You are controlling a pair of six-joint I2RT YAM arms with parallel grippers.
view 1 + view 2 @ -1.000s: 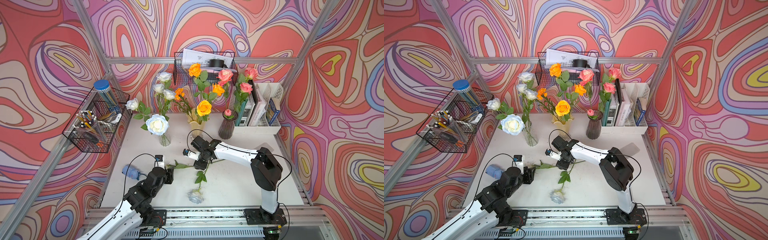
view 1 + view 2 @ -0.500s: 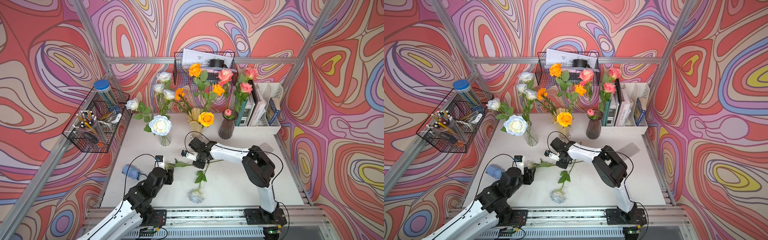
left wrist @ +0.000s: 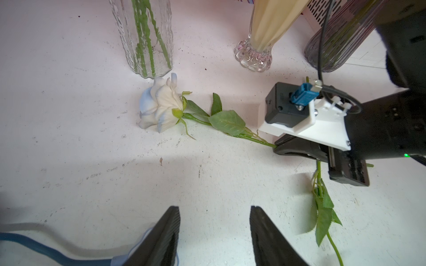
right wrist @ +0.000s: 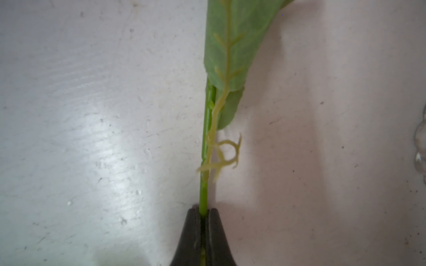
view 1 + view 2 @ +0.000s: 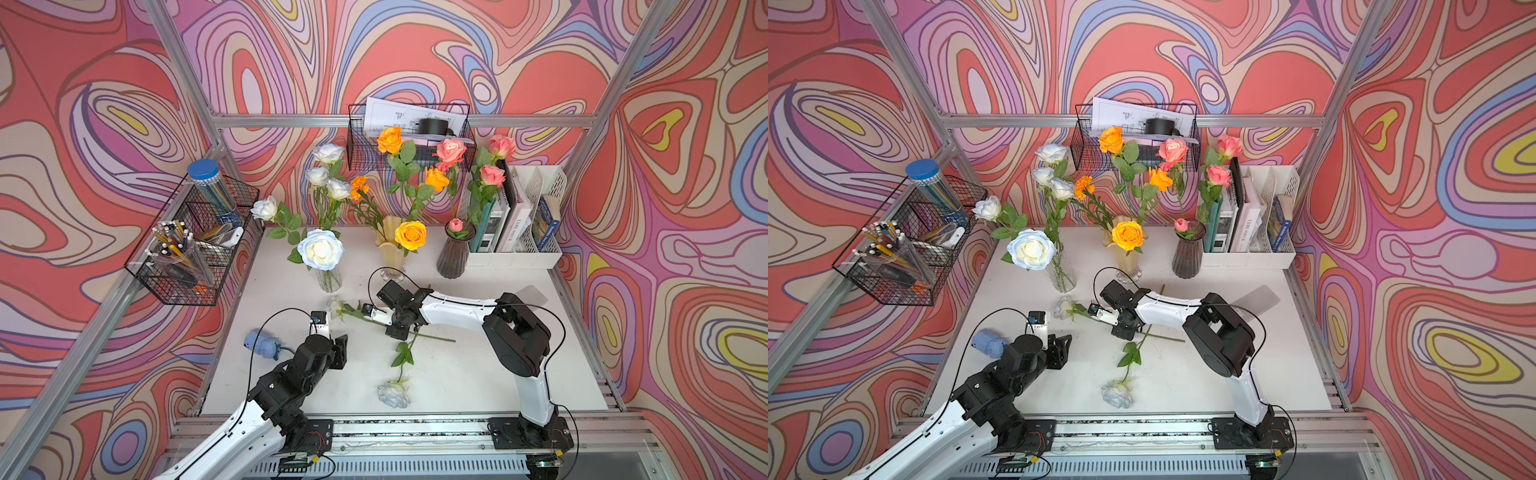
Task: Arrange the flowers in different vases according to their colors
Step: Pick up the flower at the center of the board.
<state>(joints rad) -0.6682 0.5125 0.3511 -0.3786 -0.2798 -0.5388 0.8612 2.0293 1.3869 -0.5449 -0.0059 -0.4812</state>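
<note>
A white rose [image 5: 336,307] [image 3: 159,106] lies on the table in front of the clear glass vase [image 5: 329,278], which holds white flowers. My right gripper [image 4: 202,210] [image 5: 394,330] is shut on this rose's green stem [image 4: 204,184], low against the table. A second white rose [image 5: 392,395] lies nearer the front, and its stem runs up under the right gripper. Orange flowers stand in the yellow vase [image 5: 390,253], pink ones in the dark purple vase [image 5: 453,257]. My left gripper [image 3: 214,208] [image 5: 340,347] hovers open and empty, short of the first rose.
A blue object with a cable [image 5: 262,345] lies left of my left arm. A wire basket with pens [image 5: 187,257] hangs on the left wall. A white file rack with books [image 5: 515,224] stands at the back right, behind the purple vase.
My right gripper has dropped onto the lying rose's stem and shut on it. The large orange rose has sunk lower in the yellow vase. The left arm has not moved.
</note>
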